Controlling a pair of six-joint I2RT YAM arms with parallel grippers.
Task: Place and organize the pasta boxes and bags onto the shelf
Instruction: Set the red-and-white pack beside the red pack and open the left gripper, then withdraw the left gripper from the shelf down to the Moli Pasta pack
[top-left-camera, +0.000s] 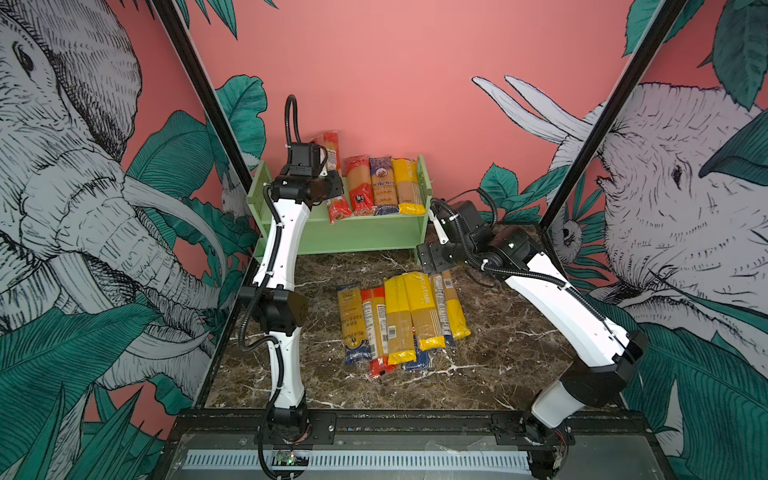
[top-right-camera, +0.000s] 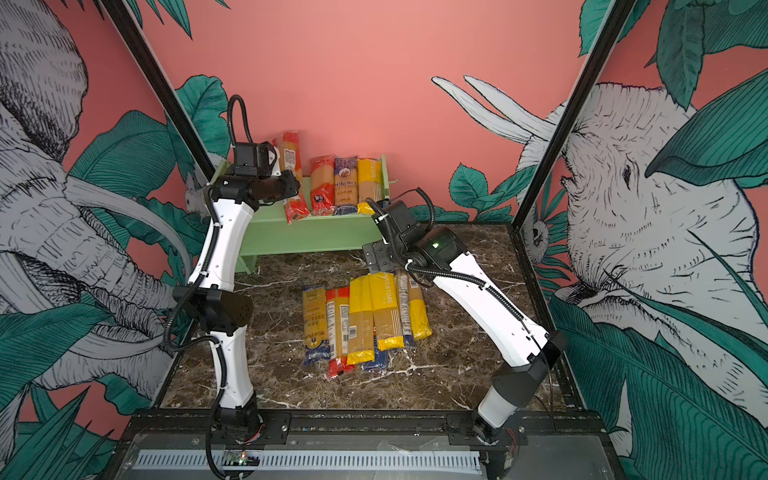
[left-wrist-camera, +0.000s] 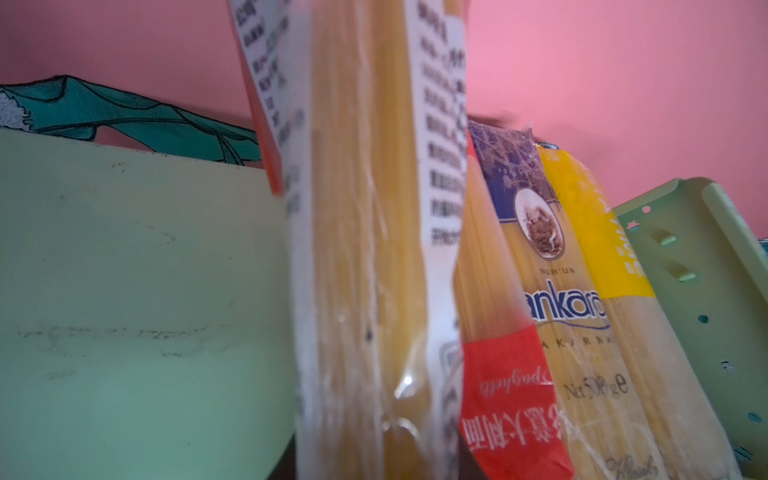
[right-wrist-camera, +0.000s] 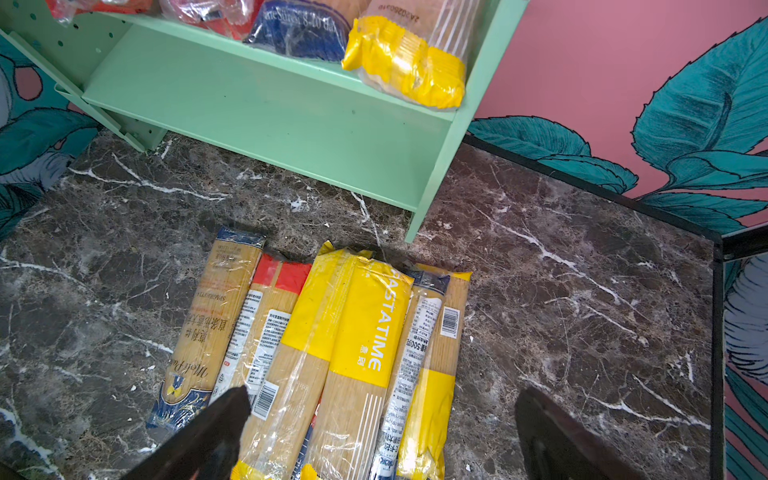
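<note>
Left hand (top-left-camera: 325, 160) clenches a crinkly clear red-ended spaghetti pack (top-left-camera: 331, 145) over the mint-green shelf (top-left-camera: 365, 232); right hand (right-wrist-camera: 382, 399) hangs released above long packs (right-wrist-camera: 357, 332) on the veined marble desk (right-wrist-camera: 582, 291).

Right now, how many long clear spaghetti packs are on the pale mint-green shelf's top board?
4 on the shelf: a red-ended pack in the left gripper, a second red pack, a dark-blue Ankara pack, a yellow-ended pack. The arm may hide more.

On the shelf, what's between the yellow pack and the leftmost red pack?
Two packs side by side: a red-ended pack and the blue-topped Ankara pack, shown in both top views.
</note>
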